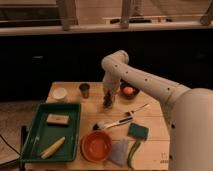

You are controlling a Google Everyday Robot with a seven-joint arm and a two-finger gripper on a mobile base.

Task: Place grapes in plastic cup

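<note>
My gripper [108, 99] points straight down at the middle of the wooden table [150, 120], right of a dark cup [85, 90]. Directly under it stands a small, seemingly clear cup-like thing [108, 104], with dark matter in or at it that may be the grapes. I cannot tell whether the gripper touches it or holds anything. The arm [145, 82] reaches in from the right.
A dark bowl with an orange fruit [129, 91] sits just right of the gripper. A white bowl [59, 94] is at the back left. A green tray [52, 131] holds a sponge and a corn cob. In front lie an orange bowl [96, 145], a brush [117, 122], a green sponge [137, 131] and a cloth [119, 151].
</note>
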